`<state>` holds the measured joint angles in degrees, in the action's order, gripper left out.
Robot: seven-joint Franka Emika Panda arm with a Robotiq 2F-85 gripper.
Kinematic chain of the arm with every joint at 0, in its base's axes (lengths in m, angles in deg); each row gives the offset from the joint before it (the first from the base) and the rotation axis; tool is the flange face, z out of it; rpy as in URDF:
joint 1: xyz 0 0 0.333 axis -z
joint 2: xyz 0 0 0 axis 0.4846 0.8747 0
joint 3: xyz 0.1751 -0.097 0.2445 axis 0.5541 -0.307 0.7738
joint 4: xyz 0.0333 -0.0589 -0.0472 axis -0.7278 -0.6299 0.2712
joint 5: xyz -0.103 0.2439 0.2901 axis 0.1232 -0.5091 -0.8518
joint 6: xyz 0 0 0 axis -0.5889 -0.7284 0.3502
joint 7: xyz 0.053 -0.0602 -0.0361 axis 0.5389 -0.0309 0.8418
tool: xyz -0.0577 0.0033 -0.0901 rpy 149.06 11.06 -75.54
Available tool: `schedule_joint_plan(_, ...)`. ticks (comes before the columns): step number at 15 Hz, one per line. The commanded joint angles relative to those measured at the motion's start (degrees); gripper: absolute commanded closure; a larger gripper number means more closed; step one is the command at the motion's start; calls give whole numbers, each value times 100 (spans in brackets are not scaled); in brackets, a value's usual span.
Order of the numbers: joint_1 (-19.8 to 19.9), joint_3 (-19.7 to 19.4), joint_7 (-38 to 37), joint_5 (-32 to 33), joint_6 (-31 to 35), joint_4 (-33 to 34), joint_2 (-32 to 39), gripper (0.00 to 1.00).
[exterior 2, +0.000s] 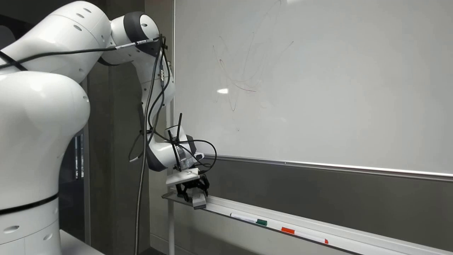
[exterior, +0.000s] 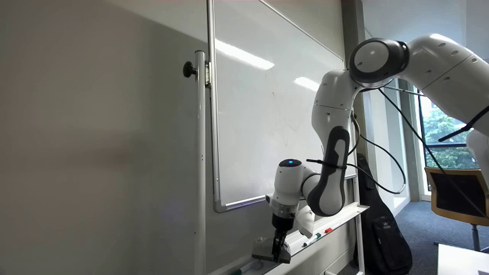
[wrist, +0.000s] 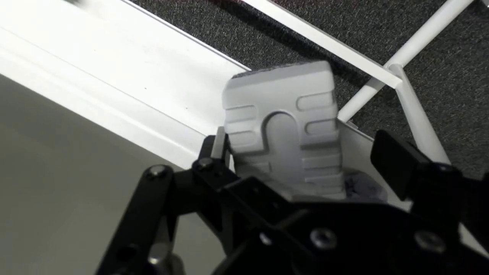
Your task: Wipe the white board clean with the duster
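1. Wrist view: my claw (wrist: 303,151) stands wide around the duster (wrist: 282,97); clear gap on one side, opposite side touching or just beside, can't tell which.
2. Duster sits near the tray (wrist: 164,76) end, seen across its front edge. It's resting on the tray.
3. On the white board (exterior 2: 336,88): thin reddish scrawl (exterior 2: 244,89). Bright glare (exterior: 244,54) on it in an exterior view.
4. Also along the tray: green-capped marker (exterior 2: 244,218), red-capped marker (exterior 2: 307,235); another pen (exterior: 246,267) near the duster, partly visible.
5. Room: pale wall (exterior: 114,152), window (exterior: 435,118) with greenery (exterior: 458,157) outside, wood-edged chair (exterior: 445,194), upright black bag (exterior: 384,236), dark carpet (exterior: 416,217), white tabletop (exterior: 462,259) corner.
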<state>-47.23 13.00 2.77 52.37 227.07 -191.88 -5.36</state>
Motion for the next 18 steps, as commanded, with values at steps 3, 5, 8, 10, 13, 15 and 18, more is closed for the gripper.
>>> schedule_joint_plan(3,624,602,649,-126,-229,-222,-123,51)
schedule_joint_plan(5,723,799,520,-432,-921,-182,-135,62)
schedule_joint_plan(8,956,1170,1129,-1479,-1610,-227,-234,62)
schedule_joint_plan(10,829,1033,1277,-1942,-1945,-258,-380,62)
schedule_joint_plan(13,667,753,1117,-2142,-1913,-508,-738,62)
schedule_joint_plan(15,737,721,1136,-2261,-1736,-798,-1050,62)
schedule_joint_plan(18,707,553,969,-2278,-1410,-1261,-1674,62)
